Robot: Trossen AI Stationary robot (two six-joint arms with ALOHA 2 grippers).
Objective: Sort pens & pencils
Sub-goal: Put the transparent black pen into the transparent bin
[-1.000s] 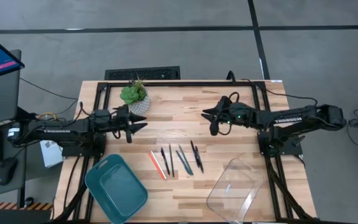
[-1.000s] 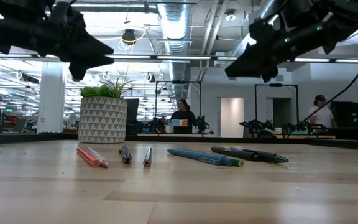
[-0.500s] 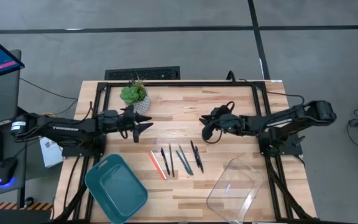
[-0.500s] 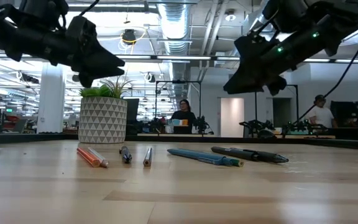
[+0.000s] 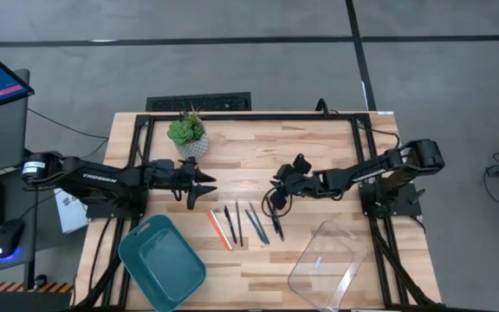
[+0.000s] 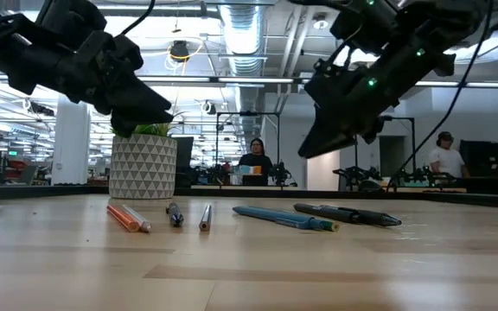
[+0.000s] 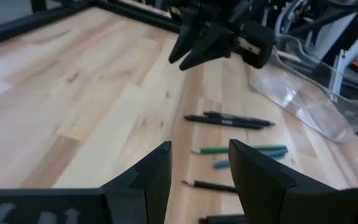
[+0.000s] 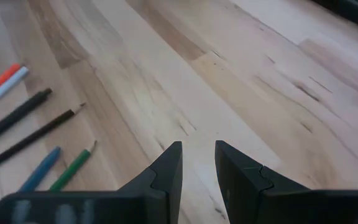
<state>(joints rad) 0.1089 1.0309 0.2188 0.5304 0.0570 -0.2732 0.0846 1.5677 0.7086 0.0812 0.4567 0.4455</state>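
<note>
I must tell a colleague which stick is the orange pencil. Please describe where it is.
On the wooden table, a row of slim sticks lies between the teal tray and the clear tray. The orange pencil is the end stick nearest the teal tray, the only bright orange-red one.

From table height I see the pens (image 6: 347, 212) and pencils (image 6: 127, 217) lying in a loose row on the wooden table (image 6: 249, 268), an orange-red pencil nearest the patterned plant pot (image 6: 143, 166). The left gripper (image 6: 142, 105) and right gripper (image 6: 318, 138) hang above, touching nothing. People sit in the room behind.
</note>
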